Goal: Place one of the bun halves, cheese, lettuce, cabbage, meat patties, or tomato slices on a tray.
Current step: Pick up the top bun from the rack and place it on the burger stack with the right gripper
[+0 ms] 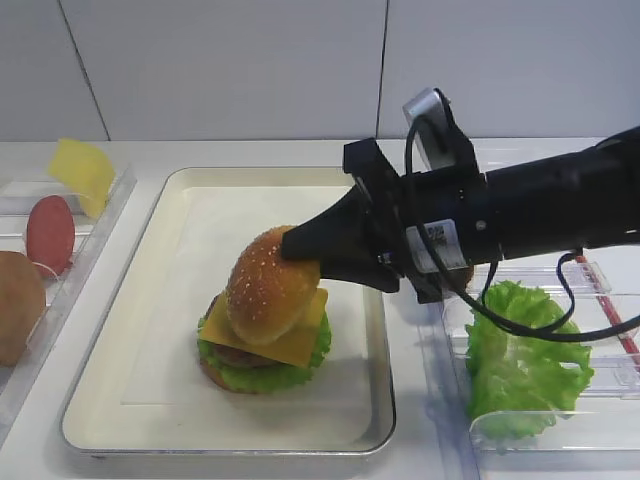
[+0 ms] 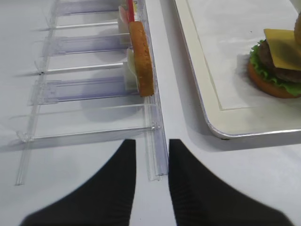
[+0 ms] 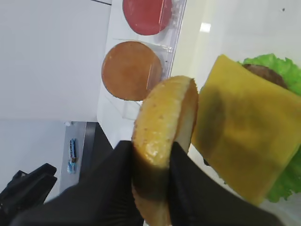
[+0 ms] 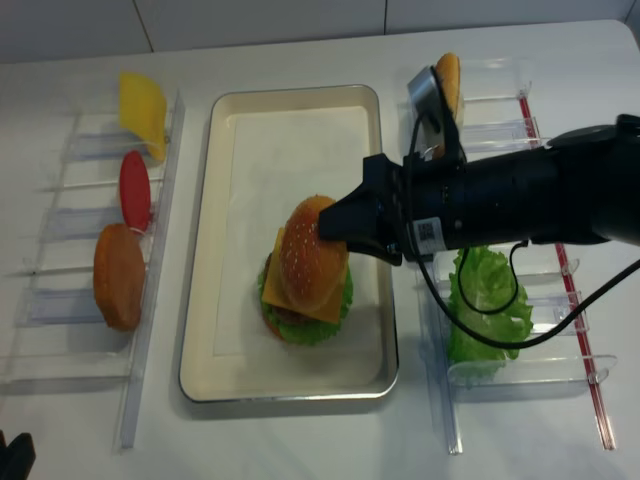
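One bun half is in your right gripper, clenched by its edge between the jaws and tilted over the stack on the tray — you're at the placing step. Its crown faces outward, its lower rim near the cheese, which sits on patty, lettuce and bottom bun. Next, level it, lower it square, then let go. Your left gripper waits with jaws parted — holding nothing — beside the left rack.

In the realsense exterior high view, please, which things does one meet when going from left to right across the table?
Bun half in the left rack → tray → stacked burger with the held top bun → right gripper → lettuce in the right rack.
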Available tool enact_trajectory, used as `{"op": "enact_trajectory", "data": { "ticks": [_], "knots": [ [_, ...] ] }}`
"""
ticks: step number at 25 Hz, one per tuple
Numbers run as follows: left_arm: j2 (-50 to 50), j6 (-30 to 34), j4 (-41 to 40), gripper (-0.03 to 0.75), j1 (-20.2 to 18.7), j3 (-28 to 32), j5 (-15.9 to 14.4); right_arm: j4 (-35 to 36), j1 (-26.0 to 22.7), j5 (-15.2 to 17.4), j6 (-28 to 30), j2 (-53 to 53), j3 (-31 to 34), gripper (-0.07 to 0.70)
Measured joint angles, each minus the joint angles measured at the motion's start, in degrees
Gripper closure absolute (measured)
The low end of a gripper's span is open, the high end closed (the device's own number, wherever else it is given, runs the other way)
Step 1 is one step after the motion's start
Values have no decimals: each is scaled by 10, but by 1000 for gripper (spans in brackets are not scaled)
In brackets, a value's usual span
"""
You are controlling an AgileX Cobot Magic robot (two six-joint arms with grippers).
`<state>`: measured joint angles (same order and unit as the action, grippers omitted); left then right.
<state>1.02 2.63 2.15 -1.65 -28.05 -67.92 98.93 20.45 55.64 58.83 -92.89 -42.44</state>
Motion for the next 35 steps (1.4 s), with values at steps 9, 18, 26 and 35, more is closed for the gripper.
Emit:
{"op": "enact_trajectory", "data": {
  "ticks": [9, 18, 26, 35],
  "knots": [
    [0, 0, 0, 537, 0, 0, 0, 3, 40, -14, 18, -15, -36, 411],
    [0, 0, 0, 537, 0, 0, 0, 5, 44, -34, 18, -48, -45, 411],
    [0, 0, 0, 537, 0, 0, 0, 9, 44, -51, 24, -48, -46, 411],
    [0, 0, 0, 537, 0, 0, 0, -3, 44, -67, 19, -48, -47, 411]
  ]
}}
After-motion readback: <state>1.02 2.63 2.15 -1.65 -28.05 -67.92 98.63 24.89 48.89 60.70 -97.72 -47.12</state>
